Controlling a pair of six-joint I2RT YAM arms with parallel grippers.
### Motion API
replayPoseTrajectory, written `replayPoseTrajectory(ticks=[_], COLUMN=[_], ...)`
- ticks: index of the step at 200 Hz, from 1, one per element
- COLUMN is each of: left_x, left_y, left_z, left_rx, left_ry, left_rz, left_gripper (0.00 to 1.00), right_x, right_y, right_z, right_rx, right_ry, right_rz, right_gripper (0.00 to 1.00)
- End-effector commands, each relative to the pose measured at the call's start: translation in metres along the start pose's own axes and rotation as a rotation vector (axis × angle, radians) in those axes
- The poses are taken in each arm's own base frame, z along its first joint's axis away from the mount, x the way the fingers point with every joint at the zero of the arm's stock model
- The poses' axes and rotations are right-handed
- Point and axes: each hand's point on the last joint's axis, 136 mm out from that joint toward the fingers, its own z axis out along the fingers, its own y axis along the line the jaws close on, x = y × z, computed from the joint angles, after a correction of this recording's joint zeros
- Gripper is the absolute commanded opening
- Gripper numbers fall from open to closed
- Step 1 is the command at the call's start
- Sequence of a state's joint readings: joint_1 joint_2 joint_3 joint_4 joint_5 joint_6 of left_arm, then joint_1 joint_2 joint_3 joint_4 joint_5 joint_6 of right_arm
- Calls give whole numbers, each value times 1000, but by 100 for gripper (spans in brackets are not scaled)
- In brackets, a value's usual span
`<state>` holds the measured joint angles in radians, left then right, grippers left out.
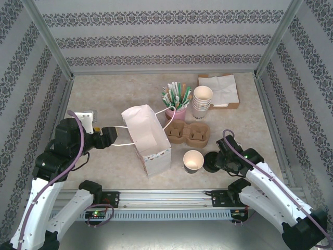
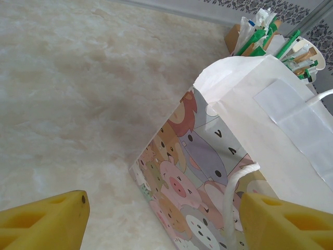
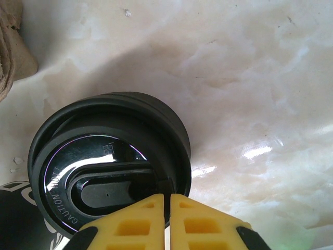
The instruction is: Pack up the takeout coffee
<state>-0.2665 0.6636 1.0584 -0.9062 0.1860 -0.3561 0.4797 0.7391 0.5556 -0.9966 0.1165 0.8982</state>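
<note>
Right end effector point(image 3: 167, 203): yellow fingers pressed together, clamped on the near rim of the black lid point(image 3: 106, 156).
Black lid: round, face up with its printed ring showing, held above the table point(image 3: 250, 78); flat or slightly tipped, I cannot tell.
Takeout coffee point(image 1: 193, 159): cup standing upright near the front of the table, mouth open, cream inside, no lid on it; just beside the black lid.
Bearing: the cup lies to the robot's left of the right end effector, close by. Its axis is vertical, so the lid probably has to travel left, over the mouth, then down flat.
Nearer arm: right, clearly.
Carrier point(image 1: 188, 133): moulded pulp, just beyond the cup, holes facing up.
Paper bag point(image 1: 147, 136): upright, mouth open, to the left of cup and carrier.
Left end effector point(image 2: 164, 221): fingers well apart, gripping nothing, at the bag's left side near its cord handle.
Risk: a pinch on one edge may leave the lid tilted when it meets the cup.
</note>
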Motion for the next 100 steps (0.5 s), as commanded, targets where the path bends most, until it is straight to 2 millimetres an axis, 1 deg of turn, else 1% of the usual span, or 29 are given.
replayPoseTrajectory(ticks=[1,26,36,44,52,59,76,100], left_x=[-13,-13,-13,-13,-13,-13,-13,-12], left_y=[-4,-4,-4,-4,-4,-4,-5,-5], left_z=[-9,-11,-11,-11,-11,-11,-9,-8], left_rx=[13,14,13,13,12,15,17,20], left_ry=[-53,-57,-57,-59,-57,-59,-57,-54], left_rz=[-15,-14,-12,-10,-11,-12,-15,-15], left_gripper=[76,77,76,77,76,76,76,76], right_x=[-5,-7,-8,-7,-6,-6,-6,-8], right_y=[-3,-2,-2,-2,-4,-6,-7,-7], right_z=[-2,-5,-5,-4,-3,-2,0,2], right_rx=[10,4,1,3,11,18,22,16], right_ry=[-33,-41,-42,-41,-41,-41,-48,-63], right_rz=[16,19,20,20,23,26,31,41], right_gripper=[9,9,11,16,24,27,29,28])
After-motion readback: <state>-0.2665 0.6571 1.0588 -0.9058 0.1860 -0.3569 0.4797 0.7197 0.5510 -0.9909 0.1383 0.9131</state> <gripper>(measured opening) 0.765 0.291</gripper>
